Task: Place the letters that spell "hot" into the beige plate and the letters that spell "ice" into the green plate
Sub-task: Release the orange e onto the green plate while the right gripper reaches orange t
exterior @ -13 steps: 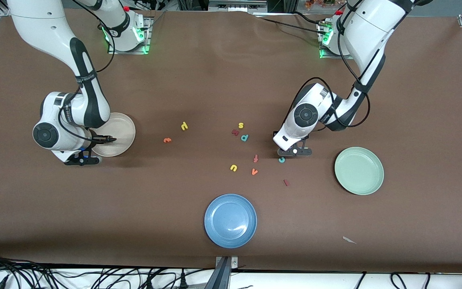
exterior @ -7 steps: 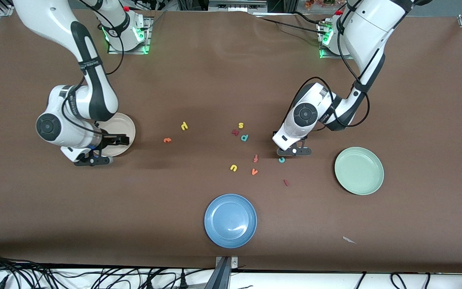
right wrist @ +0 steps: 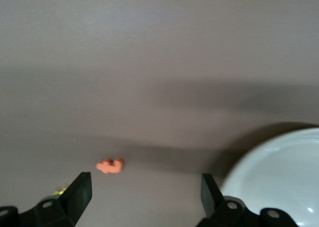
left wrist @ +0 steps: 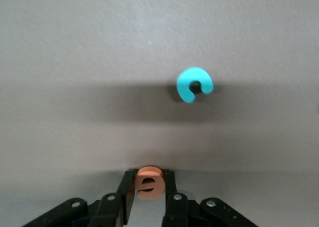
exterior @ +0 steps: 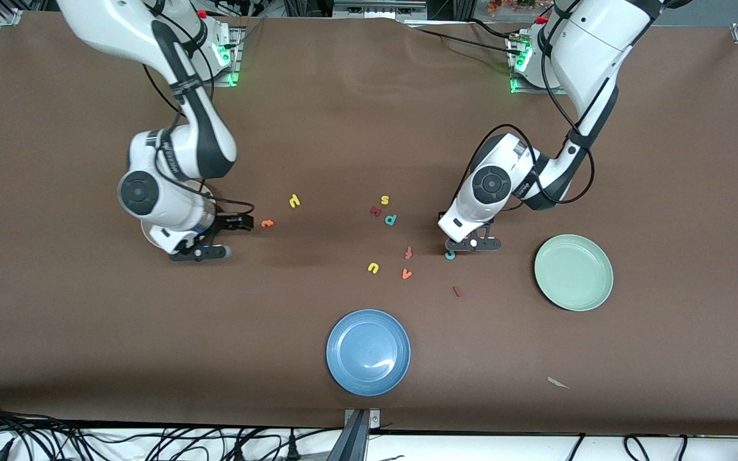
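Two white arms, smooth and round, with black bands at the joints. Big grey-black round caps on the wrists. Thin black cables looping beside each arm. Green lights glowing at both bases, with a small red knob on top. Black left pincer [exterior: 469, 246] with little silver screws and one white dot. Black right pincer [exterior: 228, 235], also with flat fingers.
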{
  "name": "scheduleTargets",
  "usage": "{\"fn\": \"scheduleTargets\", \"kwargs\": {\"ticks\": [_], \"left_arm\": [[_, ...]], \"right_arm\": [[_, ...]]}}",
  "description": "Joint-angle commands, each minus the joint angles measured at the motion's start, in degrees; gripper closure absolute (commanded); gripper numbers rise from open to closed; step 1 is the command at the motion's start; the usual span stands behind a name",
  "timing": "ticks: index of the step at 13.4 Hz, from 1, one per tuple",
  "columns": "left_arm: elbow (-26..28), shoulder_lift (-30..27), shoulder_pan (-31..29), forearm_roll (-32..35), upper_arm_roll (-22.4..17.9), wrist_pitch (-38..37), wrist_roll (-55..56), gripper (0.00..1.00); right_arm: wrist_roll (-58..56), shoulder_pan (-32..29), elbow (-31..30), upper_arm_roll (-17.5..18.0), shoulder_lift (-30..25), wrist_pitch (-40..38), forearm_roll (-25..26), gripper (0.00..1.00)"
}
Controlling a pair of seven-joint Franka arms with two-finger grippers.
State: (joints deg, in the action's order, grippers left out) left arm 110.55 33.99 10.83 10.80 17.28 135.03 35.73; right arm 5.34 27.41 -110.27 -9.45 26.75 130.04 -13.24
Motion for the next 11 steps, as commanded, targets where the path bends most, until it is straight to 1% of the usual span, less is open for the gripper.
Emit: {"fn": "scheduleTargets", "kwargs": {"ticks": [1,4,7,11], "left_arm": [[-1.12,-3.05,-1.68,1.85,0.04,-4.94,-1.97,0.84],[-3.05,-4.2,-4.06,1.41,0.04,-8.99,-6.89,0.84],[-4.98,-4.81,-6.69,1.5,0.04,-12.85,-12.95,0.85],[-6.22,-5.96,-12.48,1.85,0.04,-16.29,-24.89,0.85]], "right_arm": [[2.66,3.96,0.05,-0.3,2.87,3.45,0.15,0.03],[1.79,4.49,-0.21,-0.13,4.8,7.14,0.5,0.03],[0.12,4.84,-0.83,-0.13,5.68,8.64,0.67,0.03],[0.9,5.02,-2.58,-0.04,5.86,9.35,0.67,0.05]]}}
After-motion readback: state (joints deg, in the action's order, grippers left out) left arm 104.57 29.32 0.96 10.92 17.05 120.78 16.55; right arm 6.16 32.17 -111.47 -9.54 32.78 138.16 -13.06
